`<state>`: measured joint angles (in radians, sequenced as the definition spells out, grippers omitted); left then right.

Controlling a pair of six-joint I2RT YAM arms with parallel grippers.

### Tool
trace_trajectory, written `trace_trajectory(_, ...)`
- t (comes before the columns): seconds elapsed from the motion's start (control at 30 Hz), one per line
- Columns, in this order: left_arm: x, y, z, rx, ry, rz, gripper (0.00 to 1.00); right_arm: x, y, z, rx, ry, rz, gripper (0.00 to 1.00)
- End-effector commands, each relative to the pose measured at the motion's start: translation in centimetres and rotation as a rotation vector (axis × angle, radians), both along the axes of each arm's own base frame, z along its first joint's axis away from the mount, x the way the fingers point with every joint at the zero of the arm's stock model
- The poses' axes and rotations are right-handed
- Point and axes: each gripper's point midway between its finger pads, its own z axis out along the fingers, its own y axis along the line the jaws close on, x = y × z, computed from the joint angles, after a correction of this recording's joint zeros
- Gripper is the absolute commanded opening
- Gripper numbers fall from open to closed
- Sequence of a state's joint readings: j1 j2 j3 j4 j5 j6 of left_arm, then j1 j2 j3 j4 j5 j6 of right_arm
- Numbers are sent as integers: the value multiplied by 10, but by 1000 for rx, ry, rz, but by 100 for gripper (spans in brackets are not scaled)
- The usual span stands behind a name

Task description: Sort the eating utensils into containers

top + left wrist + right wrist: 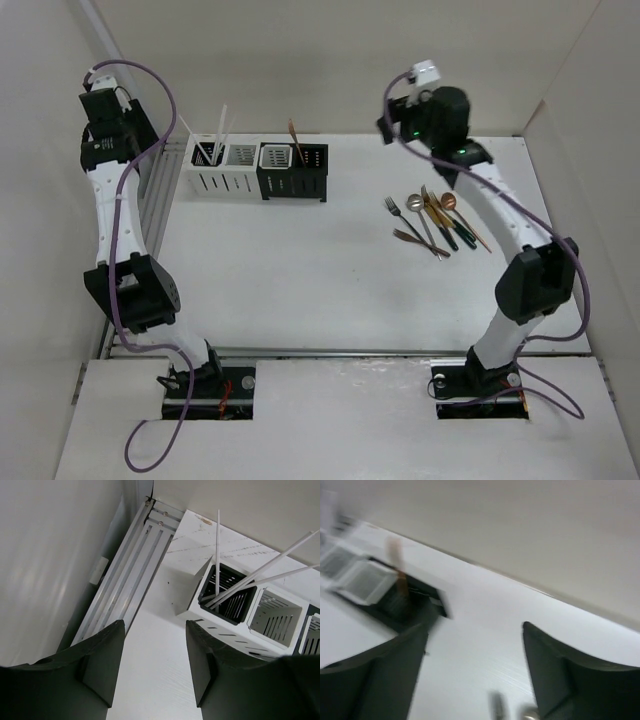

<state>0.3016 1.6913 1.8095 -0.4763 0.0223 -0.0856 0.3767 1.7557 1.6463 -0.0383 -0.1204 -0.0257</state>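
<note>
Jaws of left gripper [154, 655] and right gripper [475, 667] stand apart, empty; light, stiff, slippery dark-handled metal utensils [432, 222], lying centre right of the overhead view, probably suit a mid-handle pinch.

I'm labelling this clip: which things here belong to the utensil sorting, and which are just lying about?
Part of the job:
loose pile of silver, copper and gold cutlery
thin white chopsticks
copper-coloured utensil standing in a black caddy
white slotted caddy pair
black slotted caddy pair

Just there:
purple robot cables
aluminium rail by the left wall
</note>
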Motion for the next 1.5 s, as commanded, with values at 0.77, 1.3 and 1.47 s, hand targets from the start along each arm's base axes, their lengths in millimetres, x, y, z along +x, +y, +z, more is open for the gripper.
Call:
trace_trajectory(0.77,3,-2,3,-7,-24,-9,50,-59,-285,-287,-497,1023,-403,44)
trace_trajectory(1.3,-2,4,3,25,-13,15,50,-61,-286,-317,-548,1123,-342,7)
trace_trajectory(1.47,-3,4,8,27,-22,16,50,-59,-290,-312,-564,1096,-356,0)
